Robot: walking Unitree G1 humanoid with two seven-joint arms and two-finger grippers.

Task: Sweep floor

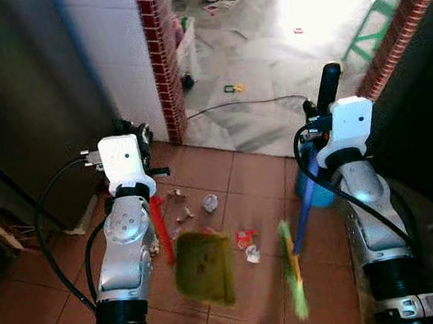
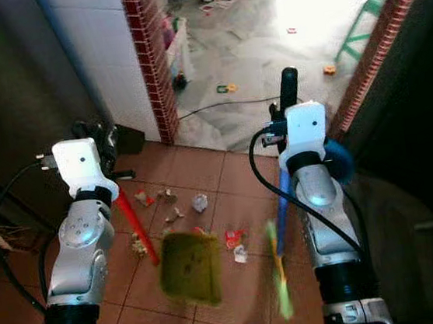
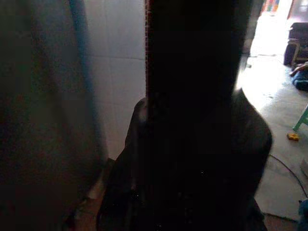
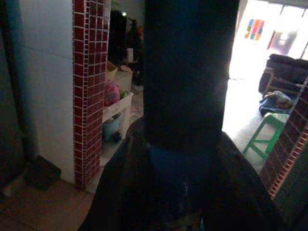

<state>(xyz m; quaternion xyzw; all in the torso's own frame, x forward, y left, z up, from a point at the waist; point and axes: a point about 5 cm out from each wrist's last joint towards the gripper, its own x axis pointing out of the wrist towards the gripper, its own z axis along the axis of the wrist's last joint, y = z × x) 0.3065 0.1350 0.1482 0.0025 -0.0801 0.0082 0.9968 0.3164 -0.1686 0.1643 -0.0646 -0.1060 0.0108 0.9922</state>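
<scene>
Left gripper (image 1: 136, 132) clamped the dustpan (image 1: 205, 266); right gripper (image 1: 321, 107) clamped the broom (image 1: 293, 270). Best short strokes driving centre-frame scraps (image 1: 209, 203) panward.

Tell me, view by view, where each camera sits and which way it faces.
Left eye view: on the head, looking forward and down at both silver arms, the green dustpan and the broom over tiled floor.
Right eye view: the head's other eye, same scene; litter lies ahead of the dustpan.
Left wrist view: on the left arm, looking along the left claw, dark, toward a white wall.
Right wrist view: on the right arm, looking along the right claw past the brick pillar.
Shared: both wrist views show the green stool.
</scene>
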